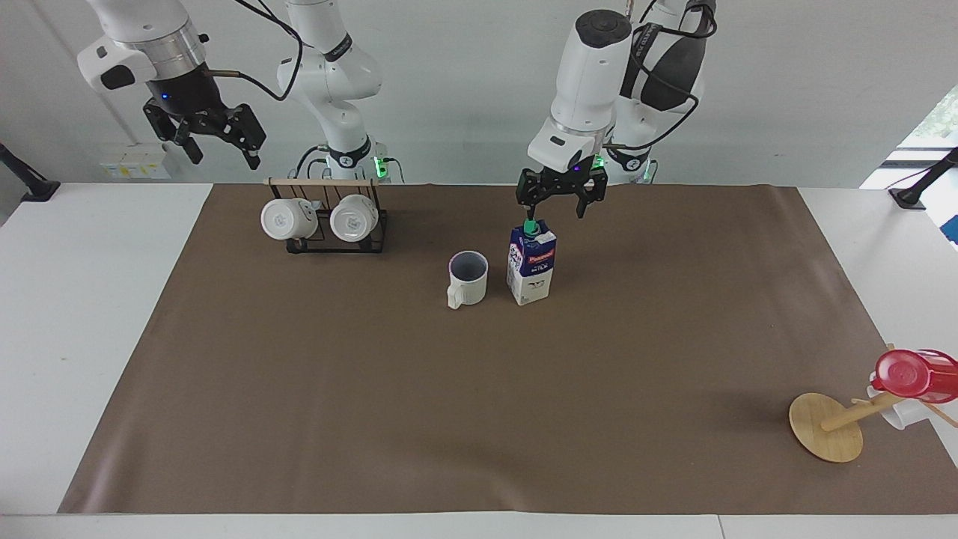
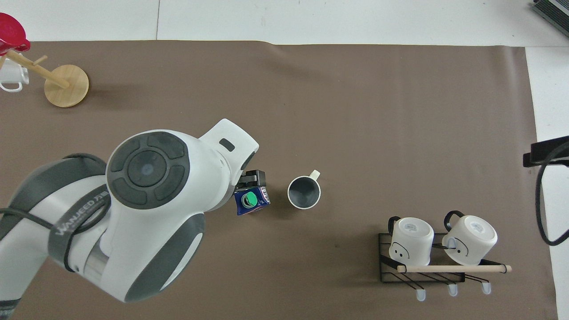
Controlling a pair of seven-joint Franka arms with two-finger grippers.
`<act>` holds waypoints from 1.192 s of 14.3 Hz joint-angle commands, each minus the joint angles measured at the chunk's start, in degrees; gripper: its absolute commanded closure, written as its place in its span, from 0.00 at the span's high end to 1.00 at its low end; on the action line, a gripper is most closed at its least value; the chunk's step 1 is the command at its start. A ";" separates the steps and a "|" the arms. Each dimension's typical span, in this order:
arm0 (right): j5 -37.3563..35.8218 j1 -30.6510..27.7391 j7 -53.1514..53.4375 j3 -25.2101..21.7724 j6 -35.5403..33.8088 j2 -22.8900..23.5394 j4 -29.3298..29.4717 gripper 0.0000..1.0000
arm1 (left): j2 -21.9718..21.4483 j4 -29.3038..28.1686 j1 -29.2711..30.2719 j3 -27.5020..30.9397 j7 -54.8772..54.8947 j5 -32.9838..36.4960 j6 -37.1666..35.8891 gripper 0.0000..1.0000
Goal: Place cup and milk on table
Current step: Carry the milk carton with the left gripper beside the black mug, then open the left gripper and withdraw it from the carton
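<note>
One cup (image 1: 468, 278), one milk (image 1: 531, 266) on table (image 1: 45, 314); both grippers' fingers spread.

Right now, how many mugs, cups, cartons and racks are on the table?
Mugs: 4 (cream mug, two white mugs on the wire rack, one white mug by the wooden stand)
Red cup: 1
Milk carton: 1
Racks and stands: 2
Total: 8

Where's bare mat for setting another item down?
The mat is bare from the cup and milk out to the edge farthest from the robots, up to the wooden stand. It is also mostly bare around the mug rack.
</note>
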 commanded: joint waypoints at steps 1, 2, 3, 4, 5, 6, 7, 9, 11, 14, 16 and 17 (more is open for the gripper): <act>0.04 0.01 1.15 0.09 0.77 -1.21 -1.47 1.00 | -2.43 1.19 4.19 0.20 2.35 0.59 -5.07 1.00; 0.04 0.01 1.15 0.09 0.85 -1.21 -1.47 1.00 | -3.31 1.10 5.77 0.29 4.20 0.59 -6.04 1.00; 0.04 0.01 1.15 0.09 0.94 -1.21 -1.47 1.00 | -4.02 1.19 7.35 0.29 5.61 0.59 -7.09 1.00; 0.04 0.01 1.15 0.09 0.86 -1.21 -1.47 1.00 | -4.81 1.10 9.02 0.29 7.80 0.67 -7.97 1.00; 0.04 0.01 0.97 0.18 0.94 -1.21 -1.47 1.00 | -5.25 1.10 11.12 0.29 11.30 0.67 -9.03 1.00; 0.04 0.10 0.88 0.18 1.03 -1.21 -1.30 1.00 | -5.34 1.10 13.67 0.29 15.51 0.67 -9.91 1.00; 0.04 0.10 0.88 0.18 1.03 -1.21 -1.29 1.00 | -5.60 1.19 15.61 0.29 19.04 0.67 -10.61 1.00; 0.04 0.01 0.88 0.18 0.86 -1.21 -1.29 1.00 | -6.13 1.19 19.04 0.29 23.62 0.67 -10.79 1.00; 0.04 0.01 0.88 0.09 0.86 -1.21 -1.29 1.00 | -6.22 2.06 21.59 0.29 27.75 0.85 -10.79 1.00; 0.04 0.10 0.88 0.09 0.86 -1.21 -1.29 1.00 | -5.61 4.79 24.32 0.29 34.26 2.70 -11.15 1.00; 0.04 0.01 0.88 0.09 0.86 -1.21 -1.29 1.00 | -5.61 5.05 26.43 0.29 34.45 2.70 -11.41 1.00; 0.04 0.10 0.88 0.09 0.86 -1.21 -1.29 1.00 | -5.43 6.01 26.52 0.37 34.45 2.52 -11.93 1.00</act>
